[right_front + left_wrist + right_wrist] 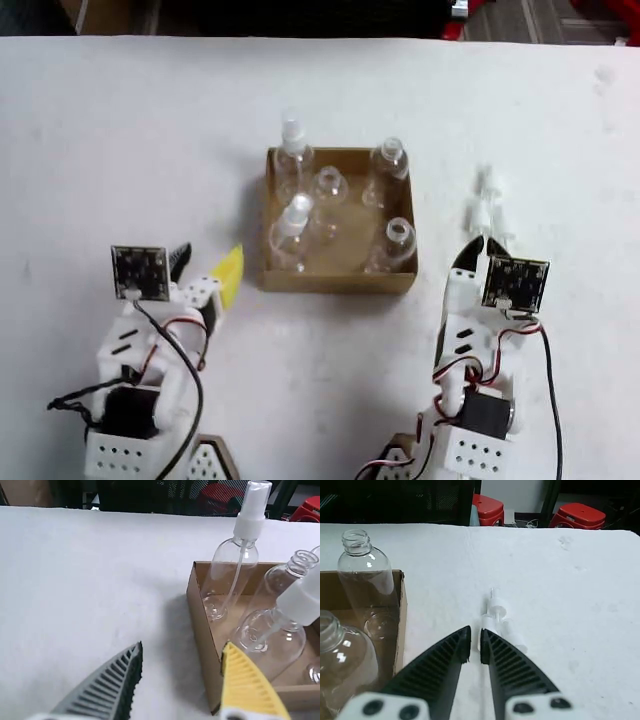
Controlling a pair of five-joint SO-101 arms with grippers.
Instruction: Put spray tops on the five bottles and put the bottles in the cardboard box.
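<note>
The cardboard box (pixel 340 282) stands mid-table and holds five clear bottles. Two wear white spray tops (pixel 297 212) (pixel 292 130); three are uncapped, such as one (pixel 398 235) at the box's near right corner. Loose spray tops (pixel 487 205) lie on the table right of the box. My right gripper (pixel 480 248) (pixel 475 642) is down at them, its black fingers slightly open at the near end of one spray top (pixel 492 611). My left gripper (pixel 210 255) (pixel 182 650) stands open and holds nothing, just left of the box (pixel 202 625), facing a capped bottle (pixel 235 565).
White cloth covers the table, with open room to the left and behind the box. Red stools and dark furniture stand beyond the far edge. An uncapped bottle (pixel 366 575) rises at the box corner (pixel 400 610) nearest my right gripper.
</note>
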